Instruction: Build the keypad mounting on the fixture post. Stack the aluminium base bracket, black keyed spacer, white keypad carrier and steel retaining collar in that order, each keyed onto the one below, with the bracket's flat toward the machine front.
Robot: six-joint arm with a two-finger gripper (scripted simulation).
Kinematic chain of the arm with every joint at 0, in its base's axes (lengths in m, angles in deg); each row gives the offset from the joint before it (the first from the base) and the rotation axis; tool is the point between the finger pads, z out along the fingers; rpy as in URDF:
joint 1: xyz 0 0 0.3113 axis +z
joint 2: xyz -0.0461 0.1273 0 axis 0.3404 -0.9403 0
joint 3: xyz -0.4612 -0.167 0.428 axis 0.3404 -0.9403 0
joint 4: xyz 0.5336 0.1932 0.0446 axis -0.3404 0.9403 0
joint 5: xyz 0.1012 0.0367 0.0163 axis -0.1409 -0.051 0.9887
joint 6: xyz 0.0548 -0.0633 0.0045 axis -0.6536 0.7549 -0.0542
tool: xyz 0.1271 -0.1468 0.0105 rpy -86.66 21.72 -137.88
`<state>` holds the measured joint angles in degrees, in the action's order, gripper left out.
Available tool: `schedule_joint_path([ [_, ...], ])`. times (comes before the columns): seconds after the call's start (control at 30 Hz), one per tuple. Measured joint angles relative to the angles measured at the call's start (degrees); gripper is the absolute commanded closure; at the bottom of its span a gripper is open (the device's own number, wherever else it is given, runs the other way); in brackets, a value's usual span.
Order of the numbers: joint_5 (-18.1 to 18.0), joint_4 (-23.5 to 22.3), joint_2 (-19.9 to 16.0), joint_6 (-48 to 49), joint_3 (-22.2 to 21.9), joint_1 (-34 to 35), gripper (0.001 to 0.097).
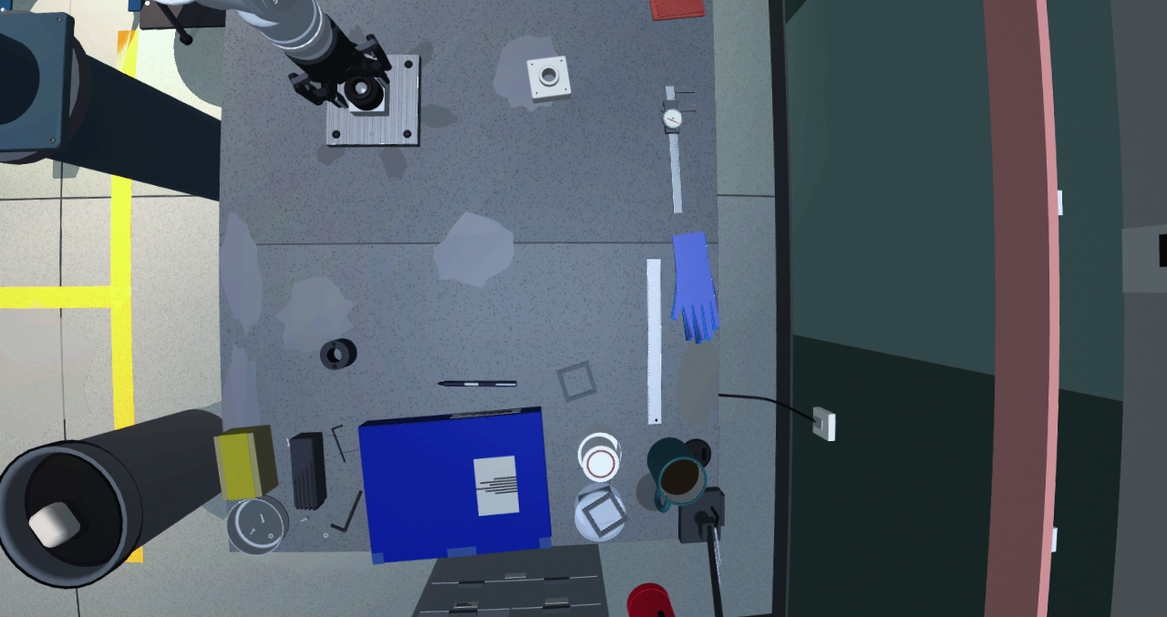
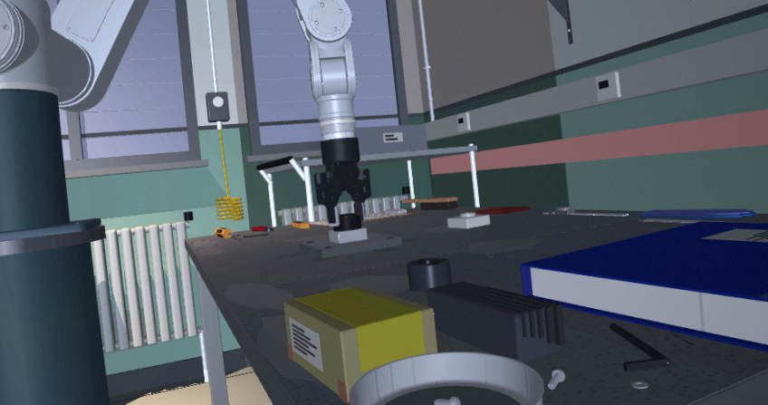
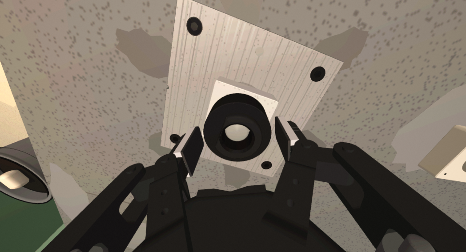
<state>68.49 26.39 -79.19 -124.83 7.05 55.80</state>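
Observation:
The black keyed spacer (image 3: 237, 126) sits on the aluminium base bracket (image 3: 243, 95), which rests on the fixture plate (image 1: 374, 101) at the far left of the bench, and the post's pale tip shows through the spacer's bore. My gripper (image 3: 237, 141) is open and holds nothing. Its fingers stand either side of the spacer (image 2: 348, 221), just above it. The white keypad carrier (image 1: 548, 79) lies flat to the right of the fixture. A dark ring (image 1: 337, 354), which looks like the collar, lies alone near the bench's middle left.
A blue case (image 1: 453, 481) fills the near end of the bench, with a yellow box (image 1: 245, 461), a black finned block (image 1: 308, 470) and hex keys beside it. A mug (image 1: 677, 477), a blue glove (image 1: 694, 287), a steel rule and a dial gauge (image 1: 672, 118) line the right edge.

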Motion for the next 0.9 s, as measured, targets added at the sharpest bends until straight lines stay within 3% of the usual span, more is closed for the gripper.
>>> schedule_joint_path([
  [0.33, 0.0, 0.69, 0.61, 0.0, 0.03, 0.0, 0.0221],
  [0.9, 0.0, 6.1, 5.47, 0.0, 0.67, 0.0, 0.0221],
])
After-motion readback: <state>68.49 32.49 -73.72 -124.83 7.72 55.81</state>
